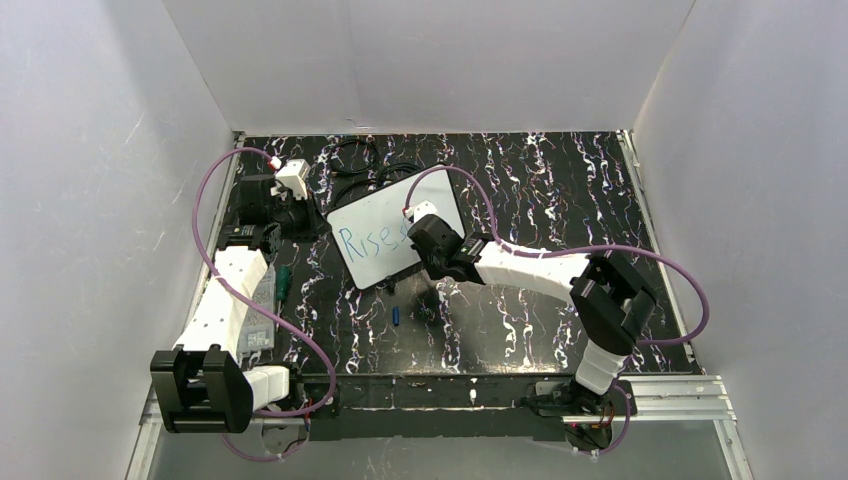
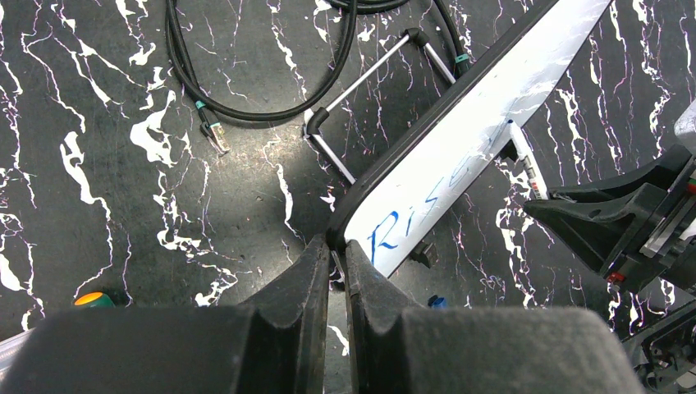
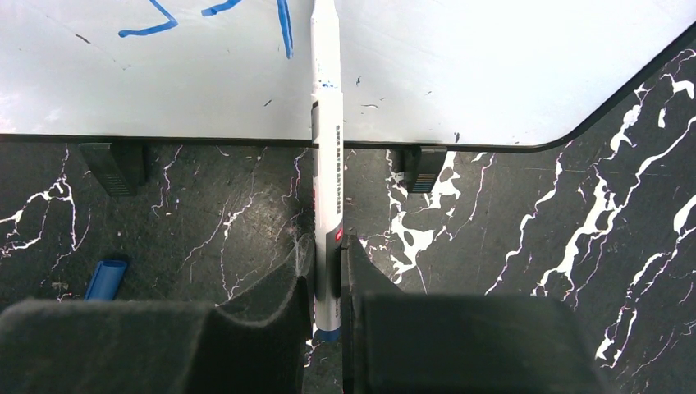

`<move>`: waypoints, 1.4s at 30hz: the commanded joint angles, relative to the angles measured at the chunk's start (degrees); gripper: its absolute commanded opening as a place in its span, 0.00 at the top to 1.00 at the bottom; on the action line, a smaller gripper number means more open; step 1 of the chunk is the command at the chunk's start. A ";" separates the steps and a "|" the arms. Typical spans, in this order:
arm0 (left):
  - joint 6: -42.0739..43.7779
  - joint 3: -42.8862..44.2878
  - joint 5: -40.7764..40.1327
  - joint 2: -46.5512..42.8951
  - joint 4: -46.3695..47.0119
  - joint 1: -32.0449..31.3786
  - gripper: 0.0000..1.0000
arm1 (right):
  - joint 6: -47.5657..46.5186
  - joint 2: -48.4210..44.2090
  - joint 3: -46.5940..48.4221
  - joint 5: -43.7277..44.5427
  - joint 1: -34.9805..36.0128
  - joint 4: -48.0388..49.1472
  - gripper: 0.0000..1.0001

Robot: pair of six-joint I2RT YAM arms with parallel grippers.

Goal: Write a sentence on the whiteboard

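On the whiteboard (image 1: 375, 225), sentence (image 1: 368, 241) — along its length

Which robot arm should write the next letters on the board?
Right. The right fingers are shut on the marker, which reaches the whiteboard just beside the blue letters. The left fingers have no pen. They are closed at the whiteboard's corner, so that arm looks better left steadying it.
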 commanded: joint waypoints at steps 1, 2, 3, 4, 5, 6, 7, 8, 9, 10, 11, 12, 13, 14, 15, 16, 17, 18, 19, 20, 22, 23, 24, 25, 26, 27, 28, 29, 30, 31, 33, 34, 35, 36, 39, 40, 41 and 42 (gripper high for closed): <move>0.73 -0.09 0.39 -1.94 -0.01 0.16 1.00 | 0.74 1.06 1.15 0.70 -0.64 -0.17 0.99; 0.72 -0.14 0.39 -1.99 -0.01 0.14 1.00 | 0.78 1.10 1.14 0.54 -0.64 -0.21 0.99; 0.73 -0.10 0.40 -1.98 -0.01 0.18 1.00 | 0.74 1.19 1.06 0.34 -0.64 -0.29 0.99; 0.73 -0.09 0.37 -1.99 -0.01 0.13 1.00 | 0.81 1.19 0.98 0.17 -0.64 -0.34 0.99; 0.73 -0.07 0.41 -1.98 -0.01 0.13 1.00 | 0.88 1.28 0.84 -0.07 -0.64 -0.49 0.99; 0.68 -0.08 0.38 -1.93 -0.01 0.12 1.00 | 0.99 1.28 0.68 -0.32 -0.64 -0.62 0.99; 0.72 -0.07 0.42 -1.95 -0.01 0.17 1.00 | 1.16 1.36 0.43 -0.60 -0.64 -0.65 0.99; 0.73 -0.08 0.41 -1.93 -0.01 0.13 1.00 | 1.28 1.45 0.17 -0.75 -0.64 -0.73 0.99; 0.73 -0.06 0.42 -1.99 -0.01 0.16 1.00 | 1.47 1.38 -0.16 -0.84 -0.64 -0.74 0.99; 0.73 -0.05 0.42 -1.98 -0.01 0.14 1.00 | 1.64 1.29 -0.51 -1.00 -0.64 -0.74 0.99; 0.73 -0.01 0.42 -2.02 -0.01 0.13 1.00 | 1.82 1.21 -0.84 -1.15 -0.64 -0.69 0.99; 0.73 -0.01 0.42 -1.97 -0.03 0.16 1.00 | 1.94 1.14 -1.14 -1.30 -0.68 -0.66 0.99; 0.73 0.00 0.42 -2.01 -0.01 0.16 1.00 | 2.13 1.00 -1.50 -1.43 -0.64 -0.63 0.99; 0.73 0.00 0.41 -2.02 -0.01 0.14 1.00 | 2.21 0.87 -1.72 -1.54 -0.64 -0.57 0.99; 0.73 0.00 0.35 -2.08 -0.01 0.16 1.00 | 2.30 0.79 -1.90 -1.63 -0.63 -0.49 0.99; 0.73 0.00 0.39 -2.09 -0.01 0.16 1.00 | 2.32 0.58 -2.01 -1.61 -0.57 -0.48 0.99; 0.73 0.00 0.42 -2.03 -0.01 0.17 1.00 | 2.34 0.39 -2.03 -1.60 -0.55 -0.40 0.99; 0.73 -0.08 0.39 -2.02 -0.01 0.18 1.00 | 2.33 0.06 -2.03 -1.65 -0.55 -0.25 0.99; 0.71 -0.08 0.39 -2.06 -0.01 0.18 1.00 | 2.32 -0.37 -2.03 -1.67 -0.55 -0.09 0.99; 0.73 -0.08 0.40 -2.05 -0.01 0.14 1.00 | 2.17 -0.96 -1.95 -1.78 -0.55 0.19 0.99; 0.73 -0.10 0.27 -2.07 -0.03 0.11 1.00 | 1.78 -2.60 -2.02 -2.10 -0.55 0.98 0.99; 0.73 -0.11 0.32 -2.09 -0.01 0.16 1.00 | 1.57 -3.45 -2.03 -2.39 -0.55 1.36 0.99; 0.73 -0.10 0.25 -2.07 -0.01 0.18 1.00 | 1.32 -4.20 -2.03 -2.46 -0.55 1.59 0.99; 0.72 -0.09 0.20 -2.09 -0.07 0.17 1.00 | 1.20 -4.93 -1.95 -2.32 -0.55 1.67 0.99; 0.73 -0.09 0.16 -2.07 -0.10 0.15 1.00 | 1.09 -5.45 -1.94 -1.86 -0.55 1.78 0.99; 0.75 -0.17 0.11 -2.02 -0.10 0.16 1.00 | 0.94 -5.90 -1.88 -1.68 -0.55 1.80 0.99; 0.73 -0.18 0.15 -2.02 -0.10 0.18 1.00 | 0.81 -6.08 -1.59 -1.33 -0.62 1.48 0.99; 0.75 -0.18 0.16 -1.95 -0.05 0.16 1.00 | 0.52 -6.02 -1.26 -0.90 -0.64 1.12 0.99; 0.73 -0.20 0.18 -1.99 -0.09 0.14 1.00 | 0.21 -5.81 -0.93 -0.67 -0.70 0.78 0.99; 0.72 -0.18 0.23 -1.90 -0.10 0.13 1.00 | -0.07 -5.46 -0.63 -0.46 -0.79 0.54 0.99; 0.73 -0.15 0.20 -1.91 -0.10 0.17 1.00 | -0.38 -4.87 -0.18 -0.34 -1.05 0.41 0.99; 0.73 -0.18 0.23 -1.91 -0.10 0.16 1.00 | -0.52 -4.53 0.04 -0.25 -1.15 0.41 0.99; 0.73 -0.18 0.24 -1.93 -0.10 0.14 1.00 | -0.69 -4.29 0.26 -0.31 -1.24 0.48 0.99; 0.77 -0.18 0.20 -1.99 -0.10 0.11 1.00 | -0.82 -4.06 0.48 -0.33 -1.33 0.61 0.99; 0.81 -0.18 0.18 -1.95 -0.10 0.15 1.00 | -1.02 -3.33 1.26 -0.19 -1.64 0.54 0.99; 0.82 -0.18 0.24 -2.00 -0.10 0.17 1.00 | -1.02 -3.15 1.43 -0.21 -1.80 0.54 0.99; 0.82 -0.13 0.17 -1.98 -0.07 0.12 1.00 | -1.09 -2.85 1.54 -0.31 -1.93 0.50 0.99; 0.81 -0.16 0.21 -2.00 -0.09 0.18 1.00 | -1.11 -2.47 1.69 -0.41 -2.10 0.45 0.99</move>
